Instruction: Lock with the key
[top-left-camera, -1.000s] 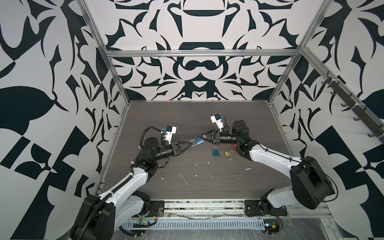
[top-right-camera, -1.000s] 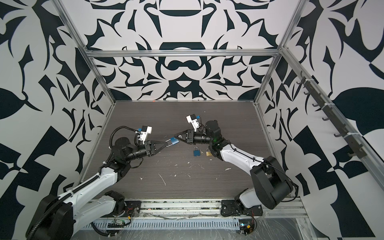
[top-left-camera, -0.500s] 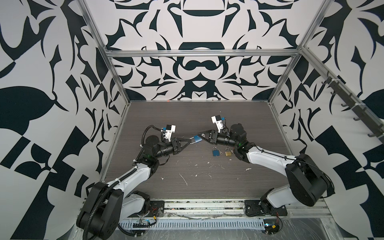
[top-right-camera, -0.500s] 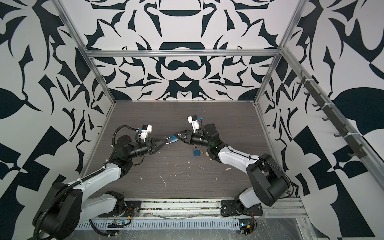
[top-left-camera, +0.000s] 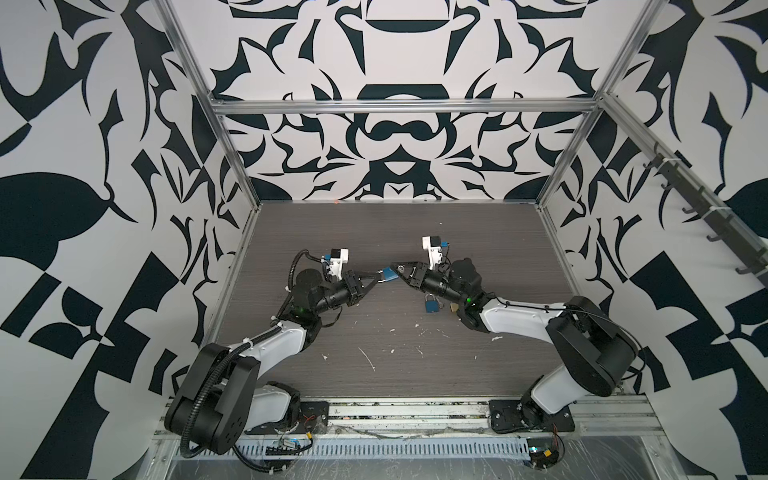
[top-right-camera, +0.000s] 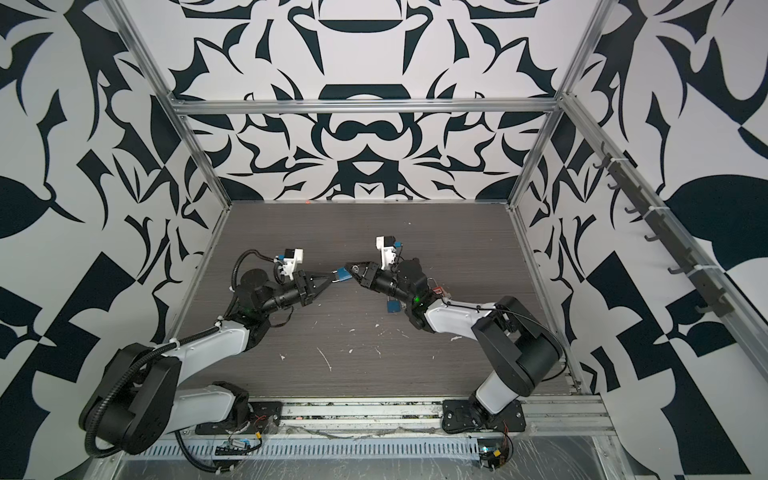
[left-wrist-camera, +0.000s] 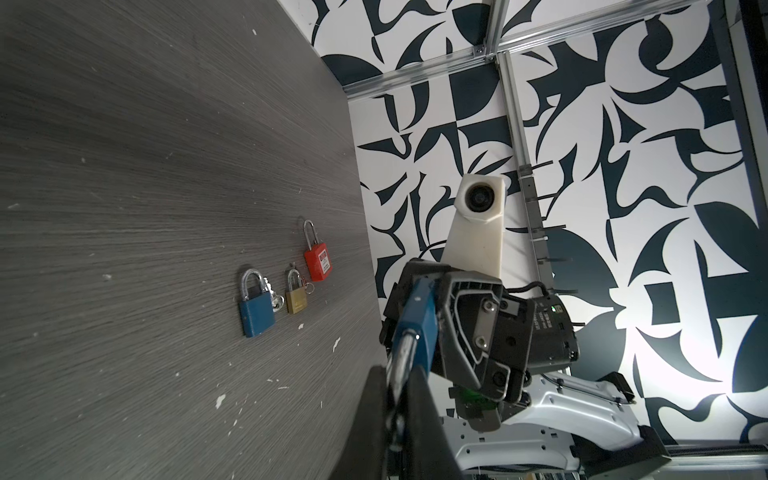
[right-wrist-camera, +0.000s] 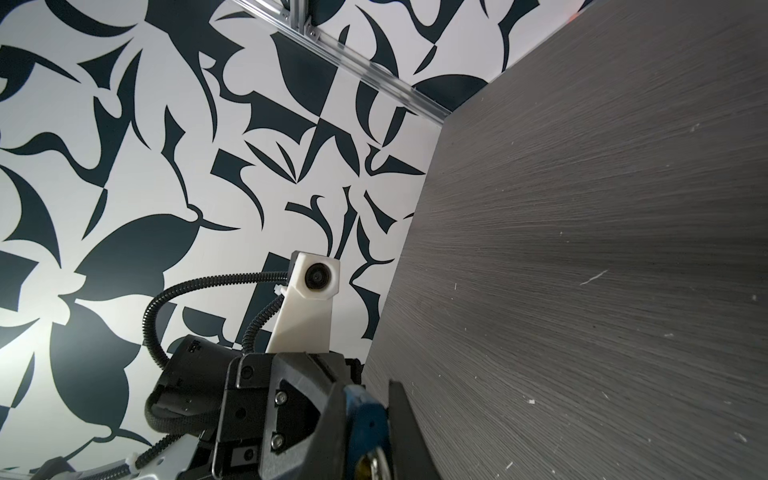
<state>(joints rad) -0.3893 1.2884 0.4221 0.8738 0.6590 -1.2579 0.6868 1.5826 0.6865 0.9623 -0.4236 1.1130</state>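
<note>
We see bare table (top-left-camera: 374, 232) behind the blue padlock (top-left-camera: 432, 306) and in front of it, with only white flecks (top-left-camera: 367, 359). Just right of it lie a brass padlock (left-wrist-camera: 296, 300) and a red padlock (left-wrist-camera: 318, 262), and the right arm (top-left-camera: 515, 320) hangs over all three.

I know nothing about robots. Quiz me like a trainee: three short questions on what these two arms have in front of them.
1. Multiple choice: how many padlocks lie flat on the table? A) one B) three C) five
2. True or false: the left claw and the right claw both grip the raised blue padlock in the air between them.
3. Fill in: on the table, between the blue padlock and the red padlock, lies a smaller ___-coloured one.

Key
1. B
2. True
3. Brass: the brass padlock.
</note>
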